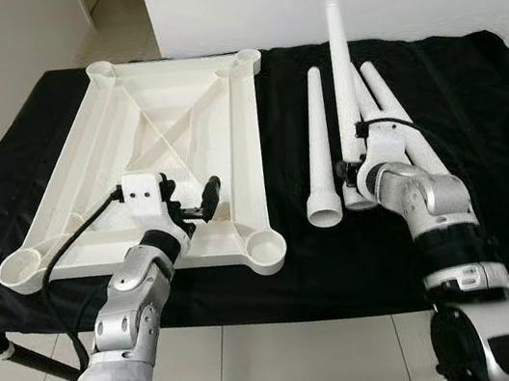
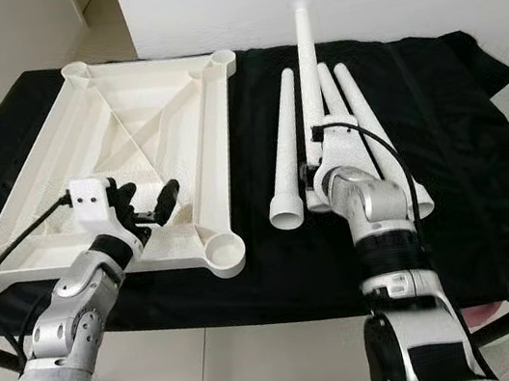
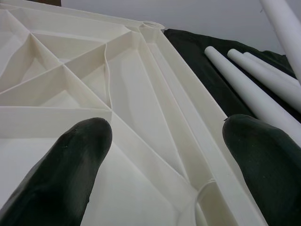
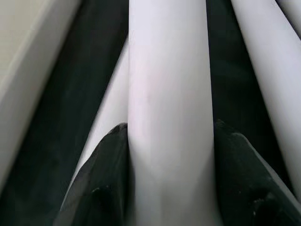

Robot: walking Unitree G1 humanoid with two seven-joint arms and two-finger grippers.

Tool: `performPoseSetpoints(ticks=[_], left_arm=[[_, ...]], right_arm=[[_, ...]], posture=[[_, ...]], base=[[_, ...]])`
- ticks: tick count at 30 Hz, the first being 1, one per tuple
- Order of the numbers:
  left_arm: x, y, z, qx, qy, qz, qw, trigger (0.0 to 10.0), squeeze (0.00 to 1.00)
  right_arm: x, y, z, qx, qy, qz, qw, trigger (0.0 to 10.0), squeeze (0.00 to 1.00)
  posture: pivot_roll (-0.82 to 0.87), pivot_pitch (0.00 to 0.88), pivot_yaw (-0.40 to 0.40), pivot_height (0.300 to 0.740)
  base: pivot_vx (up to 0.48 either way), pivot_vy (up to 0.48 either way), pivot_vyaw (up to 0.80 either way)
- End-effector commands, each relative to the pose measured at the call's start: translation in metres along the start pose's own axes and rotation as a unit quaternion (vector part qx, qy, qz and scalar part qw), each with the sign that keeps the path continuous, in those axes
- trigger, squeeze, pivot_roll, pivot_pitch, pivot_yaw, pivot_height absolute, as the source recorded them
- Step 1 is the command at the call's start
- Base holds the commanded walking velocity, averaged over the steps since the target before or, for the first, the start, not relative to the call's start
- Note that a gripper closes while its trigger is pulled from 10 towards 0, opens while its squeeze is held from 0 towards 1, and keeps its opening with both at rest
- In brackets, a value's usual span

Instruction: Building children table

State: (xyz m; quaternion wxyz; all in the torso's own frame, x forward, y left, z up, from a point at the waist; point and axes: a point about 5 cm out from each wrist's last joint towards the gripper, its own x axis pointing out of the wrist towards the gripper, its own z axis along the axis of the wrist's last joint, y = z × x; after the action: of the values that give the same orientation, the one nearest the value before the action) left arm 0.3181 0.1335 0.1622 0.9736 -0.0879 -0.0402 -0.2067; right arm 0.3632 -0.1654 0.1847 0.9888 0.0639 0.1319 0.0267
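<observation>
My right gripper (image 4: 169,155) grasps one leg (image 1: 344,87), tilted up; its corner socket (image 1: 265,243) lies left, beside my released left gripper (image 1: 200,202).

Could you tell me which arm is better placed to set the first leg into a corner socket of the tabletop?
The right. The right gripper is shut on a white leg, its far end raised. The left gripper hovers open over the upturned tabletop.

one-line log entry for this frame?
right gripper: shut on table leg, lifted | left gripper: open over tabletop | three legs on cloth
</observation>
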Motion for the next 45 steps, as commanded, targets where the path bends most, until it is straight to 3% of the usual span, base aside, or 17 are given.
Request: performPoseSetpoints(ticks=[1,7,8,10,12,15,16,22,24,28,29,30,31,33,36,45], left_arm=[[0.000,0.002,0.002,0.005,-0.002,-0.040,0.999,10.0,0.00],[0.005,0.008,0.011,0.019,-0.010,-0.041,0.999,10.0,0.00],[0.009,0.010,0.018,0.021,-0.018,-0.046,0.999,10.0,0.00],[0.009,0.010,0.018,0.021,-0.018,-0.046,0.999,10.0,0.00],[0.018,0.007,0.033,0.032,-0.037,-0.073,0.996,10.0,0.00],[0.025,0.000,0.044,0.052,-0.047,-0.107,0.992,10.0,0.00],[0.030,-0.008,0.053,0.038,-0.056,-0.136,0.988,10.0,1.00],[0.034,-0.014,0.059,0.028,-0.060,-0.155,0.986,10.0,1.00],[0.044,-0.033,0.075,-0.015,-0.067,-0.211,0.975,10.0,1.00],[0.049,-0.045,0.085,-0.033,-0.063,-0.247,0.966,10.0,1.00],[0.052,-0.048,0.088,-0.043,-0.060,-0.257,0.964,10.0,0.80],[0.052,-0.048,0.088,-0.043,-0.060,-0.257,0.964,10.0,0.80],[0.053,-0.050,0.092,-0.056,-0.057,-0.270,0.960,10.0,0.00],[0.054,-0.055,0.099,-0.071,-0.048,-0.309,0.947,10.0,0.00],[0.055,-0.057,0.103,-0.078,-0.045,-0.326,0.941,10.0,0.00],[0.049,-0.063,0.114,-0.097,-0.043,-0.381,0.919,10.0,0.00]], right_arm=[[-0.005,0.004,0.008,0.016,-0.036,0.035,0.999,10.0,0.00],[-0.014,0.002,0.018,0.056,-0.113,0.100,0.987,10.0,0.00],[-0.020,0.004,0.020,0.055,-0.146,0.132,0.979,10.0,0.00],[-0.020,0.004,0.020,0.055,-0.146,0.132,0.979,10.0,0.00],[-0.028,0.011,0.017,0.023,-0.177,0.179,0.967,10.0,0.00],[-0.030,0.016,0.011,-0.006,-0.186,0.196,0.963,10.0,0.00],[-0.031,0.018,0.010,-0.029,-0.197,0.200,0.959,10.0,0.00],[-0.031,0.021,0.009,-0.047,-0.203,0.204,0.957,10.0,0.00],[-0.034,0.030,0.009,-0.106,-0.228,0.228,0.941,10.0,0.00],[-0.037,0.036,0.008,-0.119,-0.239,0.266,0.926,10.0,0.00],[-0.038,0.039,0.007,-0.131,-0.245,0.278,0.920,10.0,0.00],[-0.038,0.039,0.007,-0.131,-0.245,0.278,0.920,10.0,0.00],[-0.039,0.040,0.006,-0.137,-0.247,0.285,0.916,10.0,0.00],[-0.039,0.044,0.001,-0.153,-0.248,0.302,0.908,10.0,0.00],[-0.039,0.046,-0.003,-0.163,-0.246,0.310,0.904,10.0,0.00],[-0.036,0.045,-0.009,-0.171,-0.242,0.310,0.903,10.0,0.00]], posture=[[-0.14,0.086,0.045,0.740],[-0.14,0.083,0.050,0.740],[-0.14,0.080,0.051,0.740],[-0.14,0.080,0.051,0.740],[-0.14,0.072,0.052,0.740],[-0.14,0.065,0.052,0.740],[-0.14,0.063,0.053,0.740],[-0.14,0.061,0.053,0.740],[-0.14,0.058,0.060,0.740],[-0.14,0.057,0.064,0.740],[-0.14,0.054,0.067,0.740],[-0.14,0.054,0.067,0.740],[-0.14,0.054,0.067,0.740],[-0.14,0.047,0.069,0.740],[-0.14,0.046,0.069,0.740],[-0.14,0.038,0.072,0.740]], base=[[0.000,0.000,0.00],[0.000,0.000,0.00],[0.000,0.000,0.00],[0.000,0.000,0.00],[0.000,0.000,0.00],[0.000,0.000,0.00],[0.000,0.000,0.00],[0.000,0.000,0.00],[0.000,0.000,0.00],[0.000,0.000,0.00],[0.000,0.000,0.00],[0.000,0.000,0.00],[0.000,0.000,0.00],[0.000,0.000,0.00],[0.000,0.000,0.00],[0.000,0.000,0.00]])
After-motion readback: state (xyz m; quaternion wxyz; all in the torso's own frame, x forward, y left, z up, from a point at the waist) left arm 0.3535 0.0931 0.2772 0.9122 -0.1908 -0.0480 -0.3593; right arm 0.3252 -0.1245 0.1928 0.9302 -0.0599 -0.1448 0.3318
